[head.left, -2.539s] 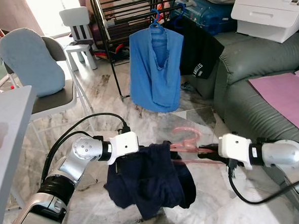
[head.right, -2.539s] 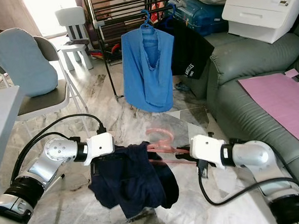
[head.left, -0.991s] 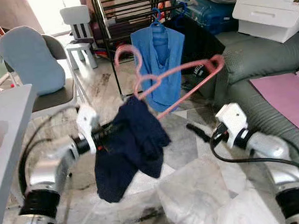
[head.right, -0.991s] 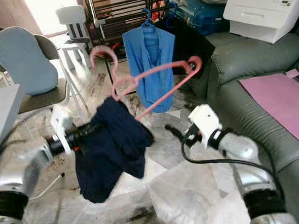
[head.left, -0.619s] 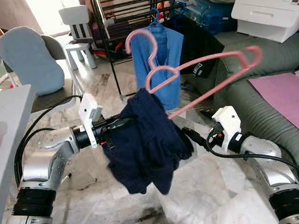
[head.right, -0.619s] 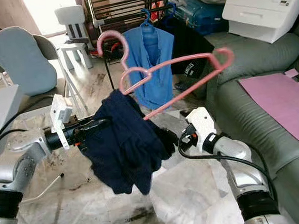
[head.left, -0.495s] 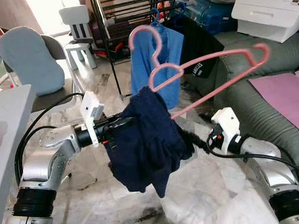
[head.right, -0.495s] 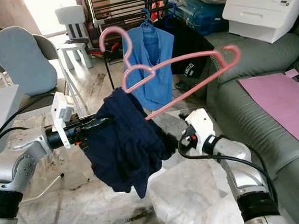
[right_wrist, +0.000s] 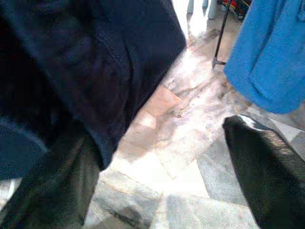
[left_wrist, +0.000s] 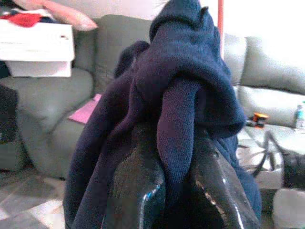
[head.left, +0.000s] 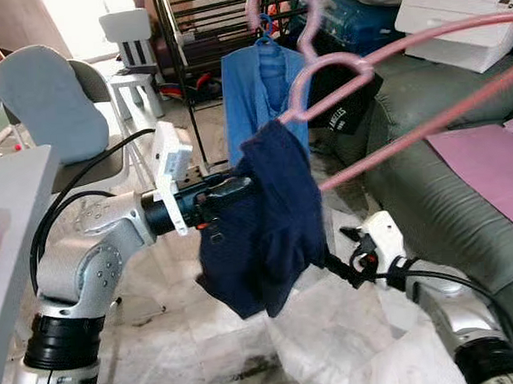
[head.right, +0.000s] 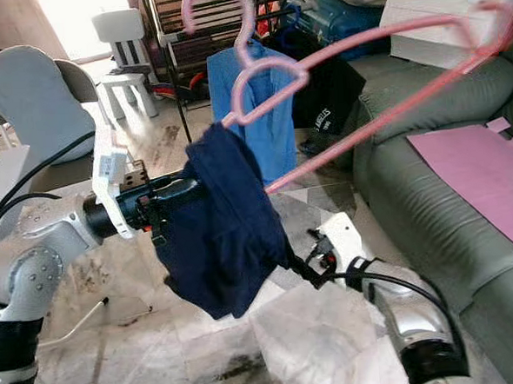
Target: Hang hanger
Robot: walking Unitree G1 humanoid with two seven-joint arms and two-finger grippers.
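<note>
A pink hanger [head.left: 439, 39] is lifted high and tilted, its hook [head.left: 302, 6] up by the black drying rack [head.left: 202, 21]. A navy garment [head.left: 267, 226] droops in a bunch from the hanger's lower end. My left gripper [head.left: 239, 189] is shut on that cloth, which is pinched between its fingers [left_wrist: 138, 186] in the left wrist view. My right gripper [head.left: 338, 270] sits low beside the garment's bottom edge. It is open, with floor showing between its fingers [right_wrist: 267, 167].
A blue shirt [head.left: 264, 96] and a black garment [head.left: 346, 91] hang on the rack. A grey sofa [head.left: 440, 198] with a pink sheet [head.left: 498, 155] and a white box [head.left: 463, 14] lies to the right. A cushioned chair [head.left: 46, 100] and a table edge [head.left: 2, 234] stand left.
My left arm has swung the garment and hanger up toward the rack. The right gripper, which held the hanger earlier, has let go and dropped low beside the cloth.
</note>
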